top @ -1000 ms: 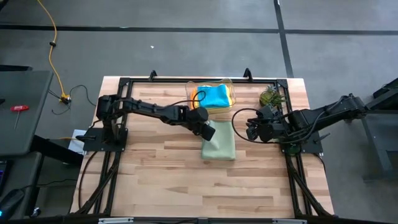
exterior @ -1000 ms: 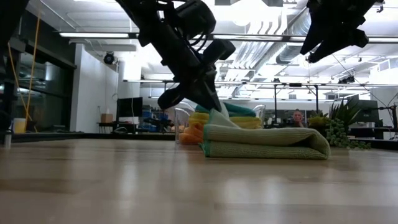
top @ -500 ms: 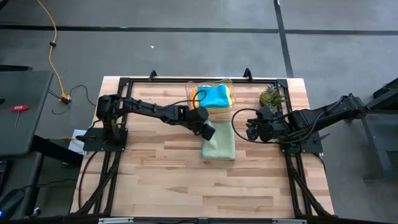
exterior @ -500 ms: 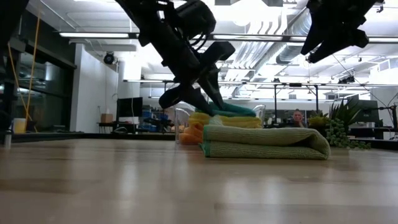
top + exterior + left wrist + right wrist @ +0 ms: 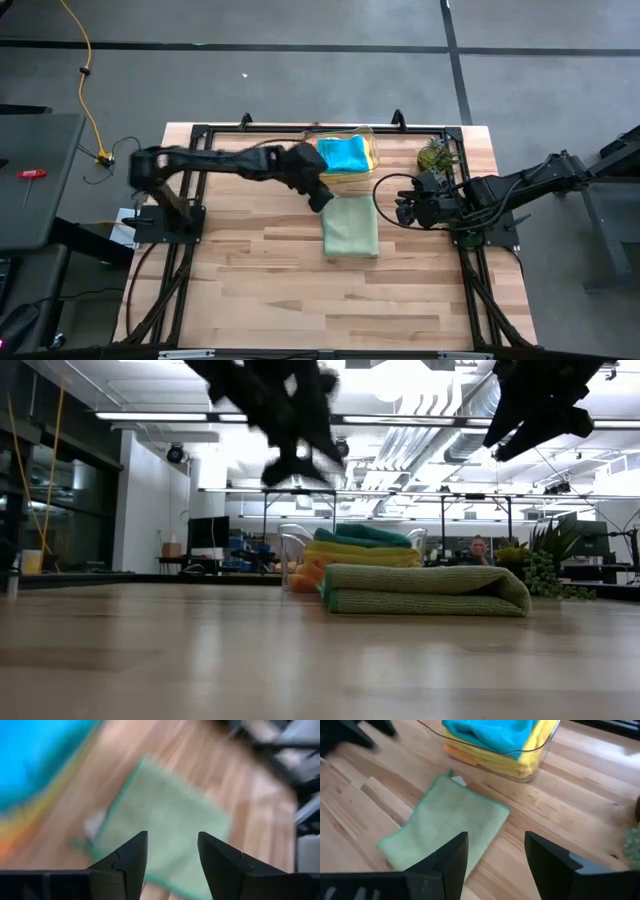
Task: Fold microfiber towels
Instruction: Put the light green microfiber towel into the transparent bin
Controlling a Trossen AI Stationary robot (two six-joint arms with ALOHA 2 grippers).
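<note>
A light green towel [image 5: 351, 228] lies folded flat on the wooden table, its folded edge [image 5: 515, 592] rounded in the low view. A teal-blue towel [image 5: 346, 154] tops a stack of yellow [image 5: 520, 762] and orange [image 5: 305, 575] towels in the clear bin [image 5: 547, 742] behind it. My left gripper [image 5: 318, 195] hangs open above the green towel's far left corner [image 5: 142, 767] and touches nothing. My right gripper [image 5: 405, 210] waits open in the air to the towel's right [image 5: 445, 830].
A small potted plant [image 5: 437, 155] stands at the far right, beside the bin. Black frame rails [image 5: 170, 290] run along the table's left and right sides. Bare wood [image 5: 300, 300] stretches in front of the green towel.
My left gripper has opened and let go of the green towel's far left corner, then risen and drawn back toward the table's far left while rolling. The corner it held up has dropped, and the towel now lies flat and folded.
</note>
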